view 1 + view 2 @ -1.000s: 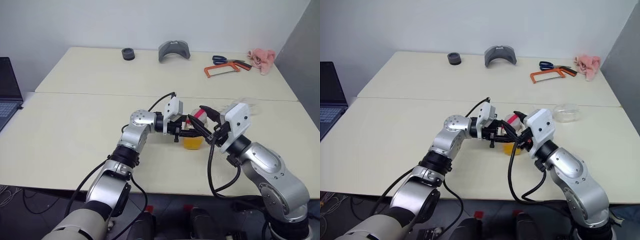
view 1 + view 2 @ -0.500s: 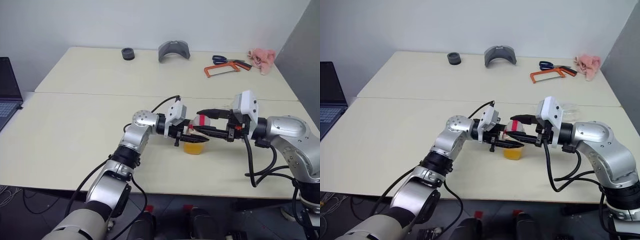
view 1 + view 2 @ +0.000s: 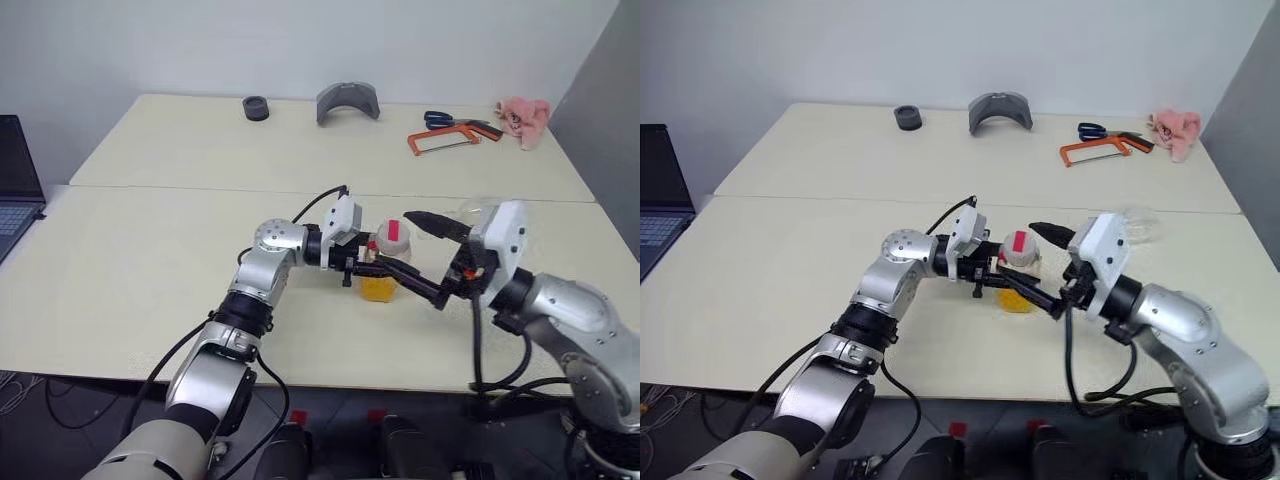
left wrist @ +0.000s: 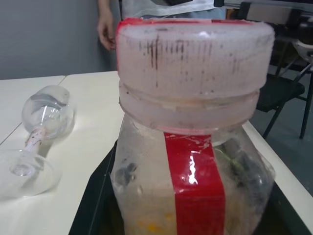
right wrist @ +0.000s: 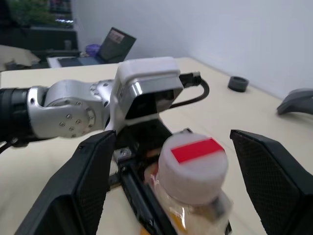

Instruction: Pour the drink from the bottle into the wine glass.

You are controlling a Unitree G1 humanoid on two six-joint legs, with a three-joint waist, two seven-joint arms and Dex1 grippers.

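Observation:
The bottle (image 3: 386, 262) stands upright on the table with its red-and-white cap (image 5: 194, 159) on and the orange drink (image 3: 380, 291) low inside. My left gripper (image 3: 360, 266) reaches in level from the left and is shut on the bottle's body. My right gripper (image 3: 405, 248) is open wide on the bottle's right, its fingers (image 5: 93, 181) spread to either side of the cap without touching it. The wine glass (image 4: 41, 128) lies on its side on the table beyond the bottle, and it is seen faintly behind my right wrist (image 3: 1140, 216).
At the table's far edge lie an orange hacksaw (image 3: 445, 141), scissors (image 3: 446, 120), a pink cloth (image 3: 526, 118), a grey curved piece (image 3: 348, 102) and a black ring (image 3: 256, 107). A laptop (image 3: 14, 182) sits at the left. A person's hand (image 4: 104, 29) shows behind the table.
My right gripper has opened wider and come off the cap, its arm swinging out to the right and then drawing back. The left gripper and the bottle have stayed put.

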